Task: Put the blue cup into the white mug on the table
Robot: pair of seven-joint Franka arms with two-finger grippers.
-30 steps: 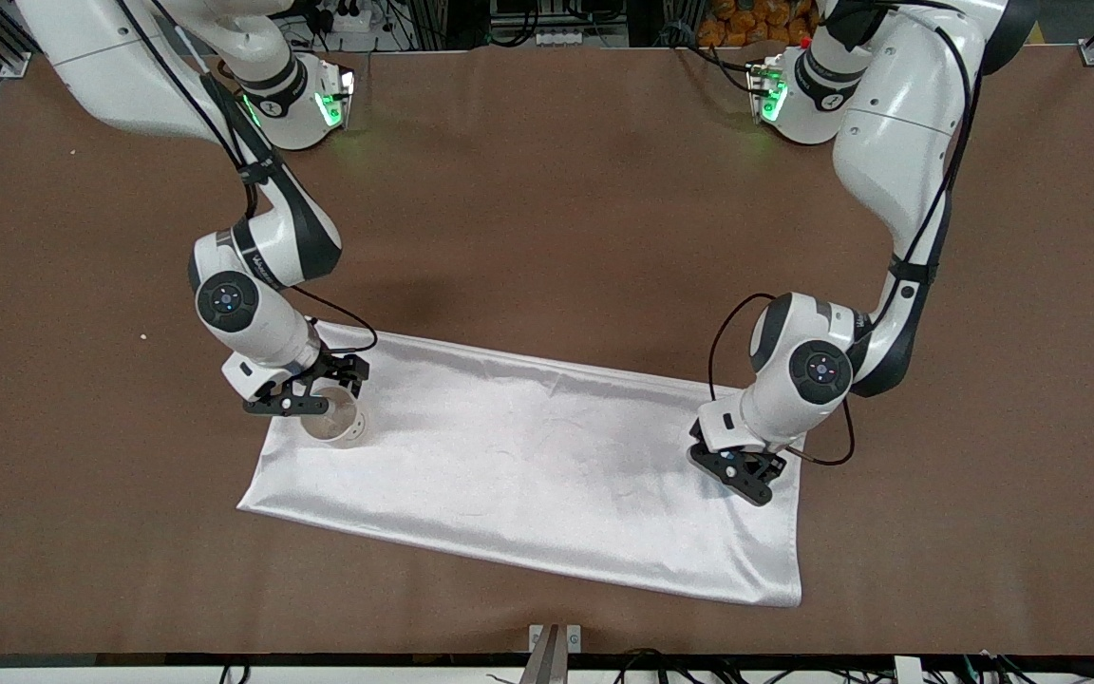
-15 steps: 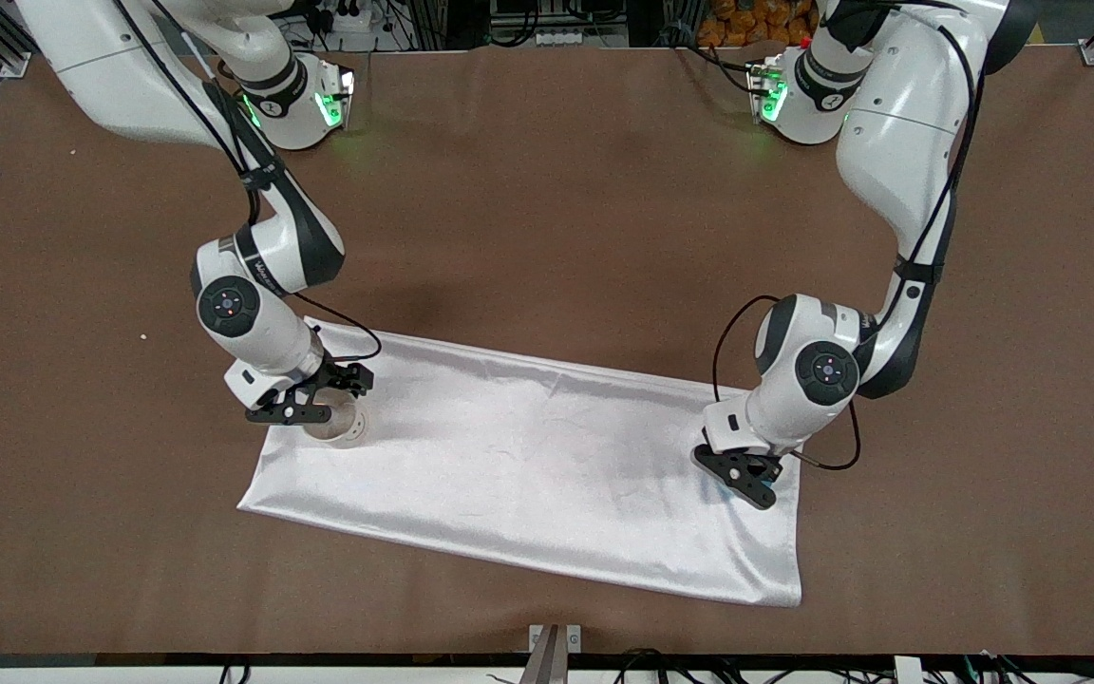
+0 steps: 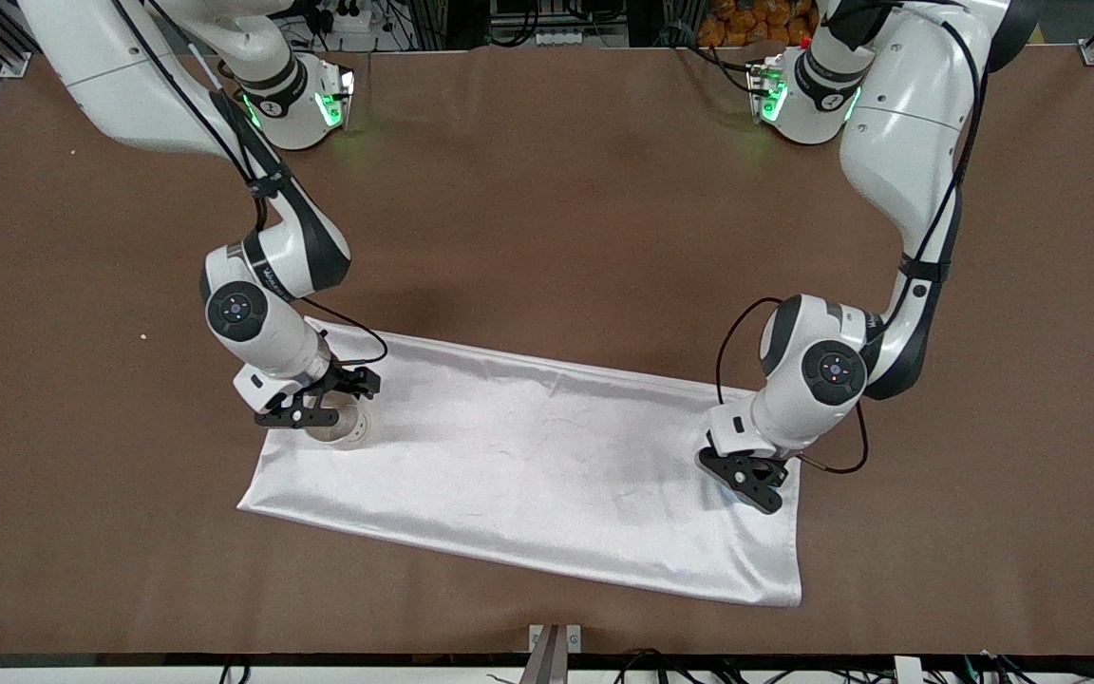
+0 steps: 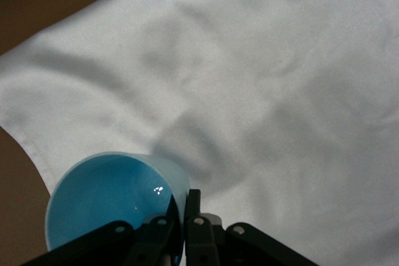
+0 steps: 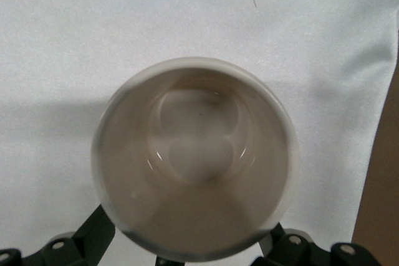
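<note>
Early stage: left gripper (image 4: 184,228) jaws clamped on blue cup (image 4: 109,200) rim; right gripper (image 3: 324,407) jaws spread around white mug (image 5: 194,157). Transfer and insertion pending.

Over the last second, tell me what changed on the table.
The left gripper shut its fingers on the rim of the blue cup, at the left arm's end of the white cloth. The right gripper came lower, open around the white mug. Mug and cloth stayed put.
</note>
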